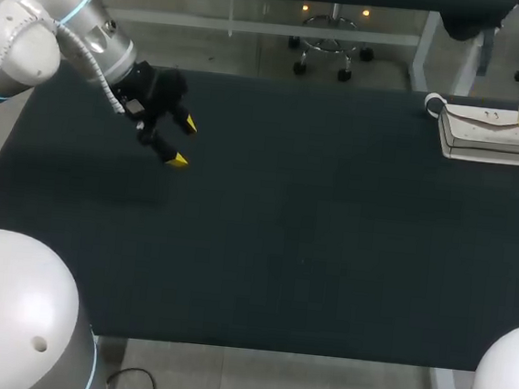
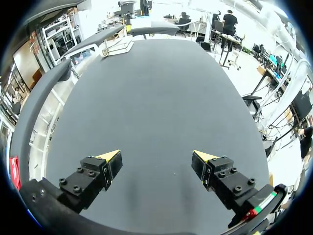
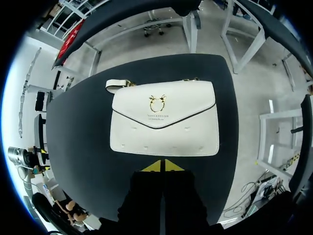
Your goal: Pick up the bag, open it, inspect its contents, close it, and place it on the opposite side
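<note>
While the left gripper (image 2: 156,156) is released, the white leather bag (image 3: 164,122) is seen just ahead of the clenched right gripper (image 3: 161,166).

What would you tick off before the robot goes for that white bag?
1. Bag lying flat on the table, flap closed: ok.
2. Right gripper lined up at the bag's edge: ok.
3. Its fingers apart, ready to grasp: not ok, the yellow tips are together.
4. Left gripper open and far from the bag: ok.
5. Strap free of snags: cannot tell, only a short loop shows at one corner.
</note>
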Robot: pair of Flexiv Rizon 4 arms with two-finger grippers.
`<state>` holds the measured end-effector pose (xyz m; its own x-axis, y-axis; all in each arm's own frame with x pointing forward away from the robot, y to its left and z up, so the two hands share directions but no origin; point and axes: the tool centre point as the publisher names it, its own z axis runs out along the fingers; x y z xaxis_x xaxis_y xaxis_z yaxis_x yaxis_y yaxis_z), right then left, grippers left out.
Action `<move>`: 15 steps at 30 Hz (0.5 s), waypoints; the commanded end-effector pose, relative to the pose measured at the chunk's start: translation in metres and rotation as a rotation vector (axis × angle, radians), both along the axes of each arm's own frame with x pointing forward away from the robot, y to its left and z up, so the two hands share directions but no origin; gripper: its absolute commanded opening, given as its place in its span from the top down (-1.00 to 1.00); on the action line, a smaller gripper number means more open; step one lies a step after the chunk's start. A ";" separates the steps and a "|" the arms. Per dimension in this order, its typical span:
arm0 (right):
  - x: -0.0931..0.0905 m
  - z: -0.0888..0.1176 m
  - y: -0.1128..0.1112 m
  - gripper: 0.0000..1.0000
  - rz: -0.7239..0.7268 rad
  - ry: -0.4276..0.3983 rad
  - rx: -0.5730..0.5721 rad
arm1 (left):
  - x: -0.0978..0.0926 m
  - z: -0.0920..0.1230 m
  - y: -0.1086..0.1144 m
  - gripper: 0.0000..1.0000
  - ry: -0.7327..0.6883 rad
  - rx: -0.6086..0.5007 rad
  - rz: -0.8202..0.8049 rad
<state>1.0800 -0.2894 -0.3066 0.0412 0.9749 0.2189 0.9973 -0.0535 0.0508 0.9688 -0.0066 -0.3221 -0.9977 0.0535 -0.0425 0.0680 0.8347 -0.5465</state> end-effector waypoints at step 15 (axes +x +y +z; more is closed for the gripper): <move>-0.040 0.022 -0.019 -1.00 -0.100 -0.107 0.014 | 0.000 -0.001 0.000 -1.00 -0.001 -0.002 0.000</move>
